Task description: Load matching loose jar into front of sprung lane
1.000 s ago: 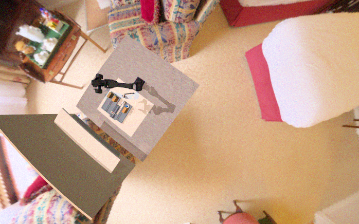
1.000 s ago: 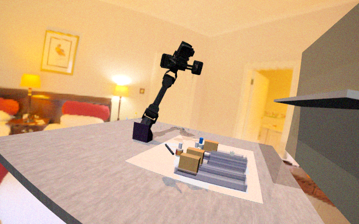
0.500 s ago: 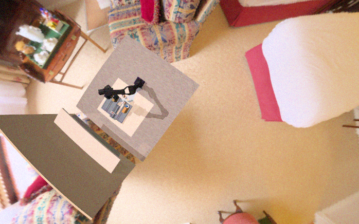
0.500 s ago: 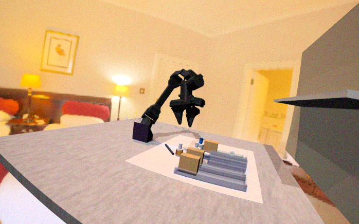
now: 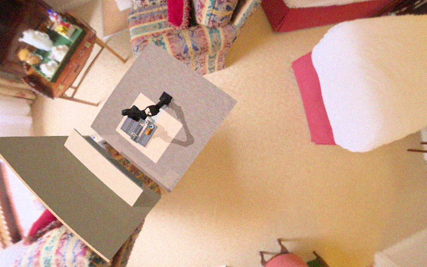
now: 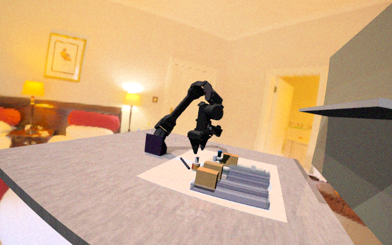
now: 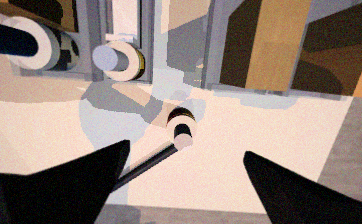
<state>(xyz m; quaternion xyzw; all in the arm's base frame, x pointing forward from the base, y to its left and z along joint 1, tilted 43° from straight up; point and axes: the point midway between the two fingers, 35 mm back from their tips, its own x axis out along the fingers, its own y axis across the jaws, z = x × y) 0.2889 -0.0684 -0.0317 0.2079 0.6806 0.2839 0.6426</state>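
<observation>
My gripper (image 6: 199, 151) (image 7: 188, 150) is open and empty, pointing down above the loose jar. This loose jar (image 6: 195, 165) (image 7: 181, 121) has a pale lid, a grey-topped knob and an orange-red band; it stands on the pale mat in front of the rack, between the fingertips as seen in the wrist view but below them. A second pale-lidded jar (image 7: 131, 64) with a grey knob stands at the front end of a narrow lane, a whitish pusher part (image 7: 119, 37) behind it. A jar with a blue knob (image 6: 219, 154) (image 7: 43, 45) is beside that lane. The low front stop is not clear.
A dark rod (image 6: 184, 163) (image 7: 148, 166) lies beside the loose jar. Brown blocks (image 6: 206, 177) (image 7: 278, 47) stand in the grey rack (image 6: 240, 196), near its front. The rack rests on the pale mat (image 6: 160, 176) (image 5: 170, 124). A grey shelf unit (image 6: 370, 145) rises beyond the table edge.
</observation>
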